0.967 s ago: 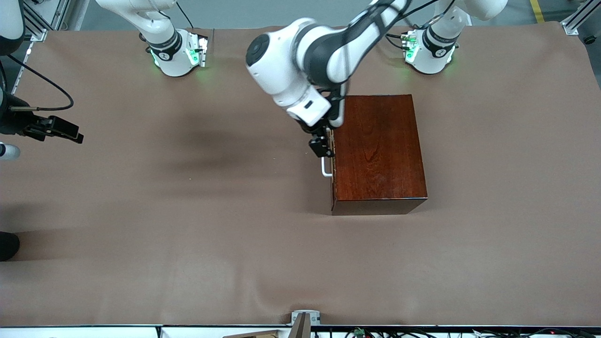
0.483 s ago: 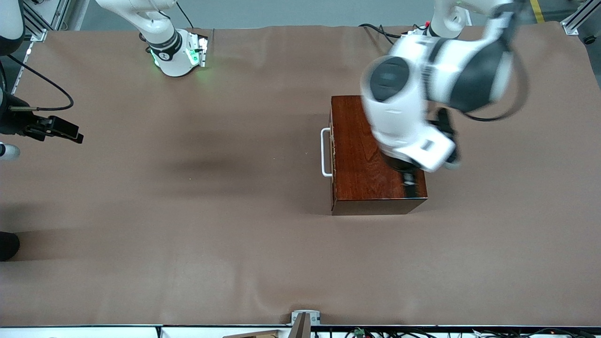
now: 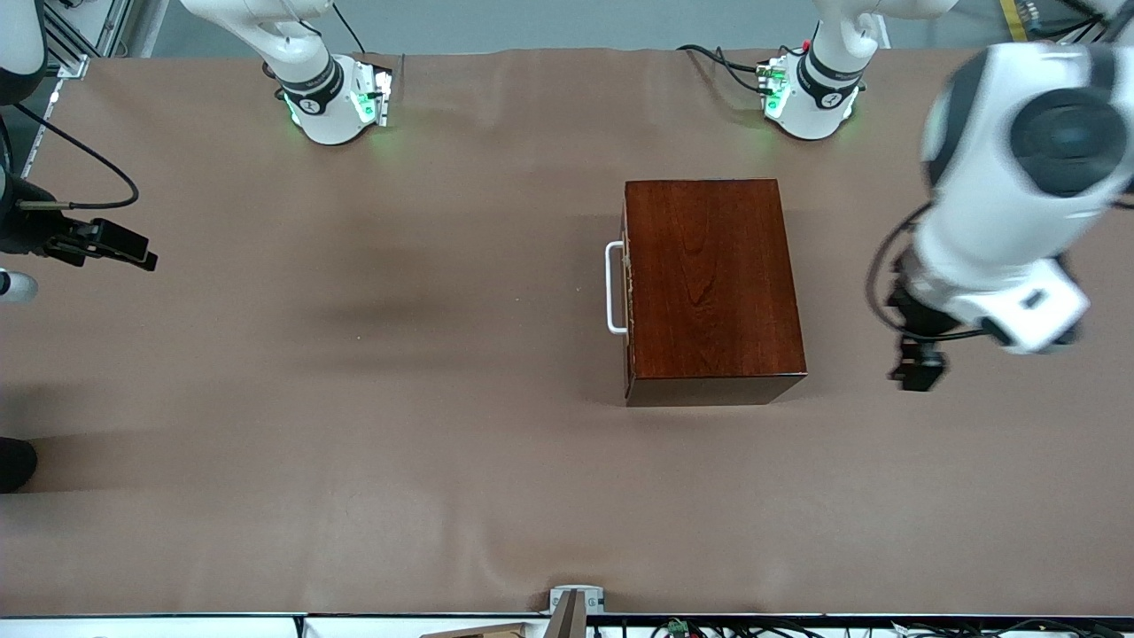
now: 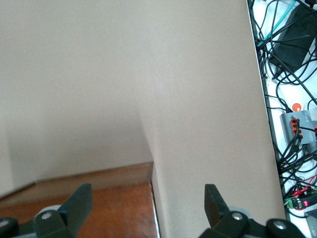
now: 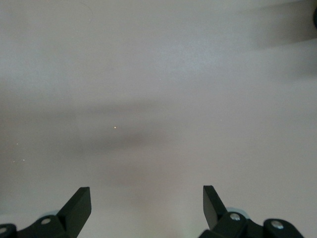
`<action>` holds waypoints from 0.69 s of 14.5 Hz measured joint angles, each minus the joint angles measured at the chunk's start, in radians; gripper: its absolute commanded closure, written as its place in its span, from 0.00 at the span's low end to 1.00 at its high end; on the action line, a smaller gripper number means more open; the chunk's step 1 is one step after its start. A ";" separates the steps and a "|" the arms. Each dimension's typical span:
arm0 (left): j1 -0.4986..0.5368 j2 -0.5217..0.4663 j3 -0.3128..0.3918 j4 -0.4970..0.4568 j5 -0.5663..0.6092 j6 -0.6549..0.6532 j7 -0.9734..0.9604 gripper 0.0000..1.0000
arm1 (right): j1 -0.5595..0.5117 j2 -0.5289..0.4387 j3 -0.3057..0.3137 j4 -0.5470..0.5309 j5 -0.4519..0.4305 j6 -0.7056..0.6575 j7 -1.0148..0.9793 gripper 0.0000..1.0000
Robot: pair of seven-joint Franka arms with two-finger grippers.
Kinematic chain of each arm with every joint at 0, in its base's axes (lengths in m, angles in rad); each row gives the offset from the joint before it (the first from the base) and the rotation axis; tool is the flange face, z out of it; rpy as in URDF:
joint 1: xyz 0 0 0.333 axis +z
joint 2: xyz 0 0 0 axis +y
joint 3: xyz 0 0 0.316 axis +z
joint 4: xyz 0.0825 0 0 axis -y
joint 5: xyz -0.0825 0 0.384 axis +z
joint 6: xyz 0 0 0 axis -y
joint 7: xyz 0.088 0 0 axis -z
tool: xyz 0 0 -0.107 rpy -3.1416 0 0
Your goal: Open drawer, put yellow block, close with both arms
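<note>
The dark mahogany box (image 3: 713, 288) stands on the brown table (image 3: 354, 399), and its drawer is shut with the white bar handle (image 3: 611, 288) facing the right arm's end. The yellow block is out of view. My left gripper (image 3: 917, 370) is open and empty, up over bare table beside the box toward the left arm's end. The left wrist view shows its fingers (image 4: 81, 196) spread over a corner of the box (image 4: 99, 198). My right gripper (image 3: 120, 248) waits open and empty over the right arm's end, with only bare table between its fingers (image 5: 79, 198).
Cables and power units (image 4: 292, 74) lie off the table's edge in the left wrist view. A metal bracket (image 3: 576, 601) sits at the table's edge nearest the front camera. A dark object (image 3: 13, 461) pokes in at the right arm's end.
My left gripper has swung away from the drawer handle, across the top of the box, to the table beside it at the left arm's end. The drawer stays shut. The right arm has not moved.
</note>
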 measured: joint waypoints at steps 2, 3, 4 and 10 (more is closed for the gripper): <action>0.057 -0.041 0.000 -0.034 -0.043 0.009 0.144 0.00 | 0.000 0.000 0.000 0.000 0.000 0.000 0.000 0.00; 0.076 -0.066 0.001 -0.061 -0.057 0.026 0.206 0.00 | 0.000 0.000 0.000 0.000 0.000 0.000 0.000 0.00; 0.090 -0.098 0.001 -0.097 -0.071 0.047 0.272 0.00 | 0.000 0.000 0.000 0.000 0.000 0.000 0.000 0.00; 0.126 -0.286 0.004 -0.321 -0.109 0.092 0.697 0.00 | 0.000 0.000 0.000 0.000 0.000 0.000 0.000 0.00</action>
